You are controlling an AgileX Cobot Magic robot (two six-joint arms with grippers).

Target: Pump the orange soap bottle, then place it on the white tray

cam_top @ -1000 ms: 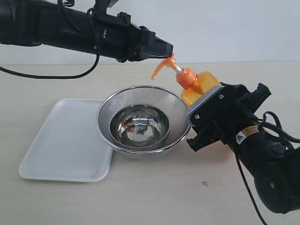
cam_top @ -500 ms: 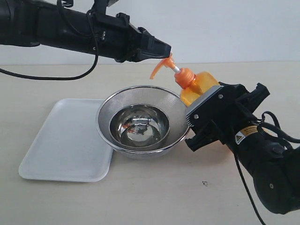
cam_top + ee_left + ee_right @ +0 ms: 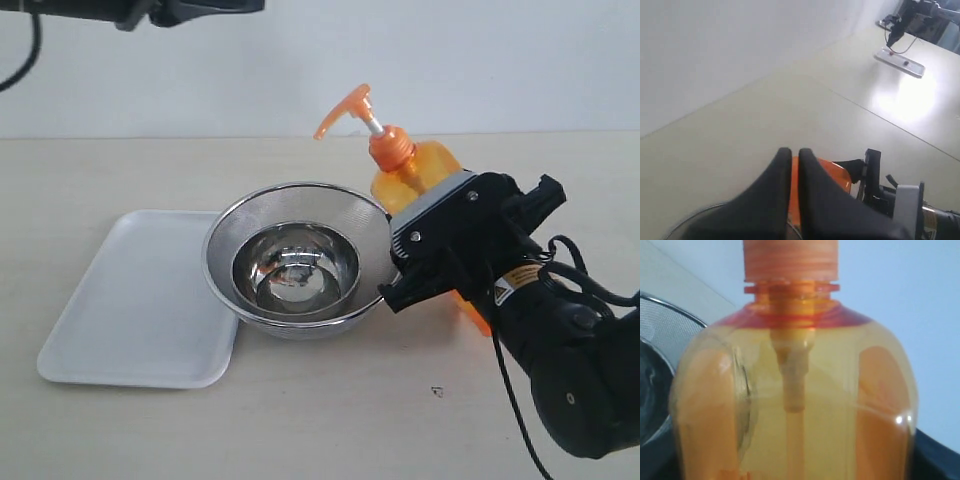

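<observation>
The right gripper (image 3: 447, 246) is clamped on the body of the bottle (image 3: 412, 172) and holds it tilted, with the pump head (image 3: 345, 105) on top and its spout pointing toward the bowl (image 3: 295, 262). Whether the base touches the table (image 3: 330, 420) cannot be told. The bottle is just beside the bowl's right rim. The tray (image 3: 125, 300) lies on the bowl's other side, its edge meeting the bowl. The left gripper (image 3: 792, 156), fingers together and empty, hangs high above the bottle.

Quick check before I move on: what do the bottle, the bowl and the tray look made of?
Orange soap bottle: translucent glossy plastic, the dip tube shows through. Bowl: likely polished steel, mirror reflections inside. White tray: matte white, probably plastic or foam.
</observation>
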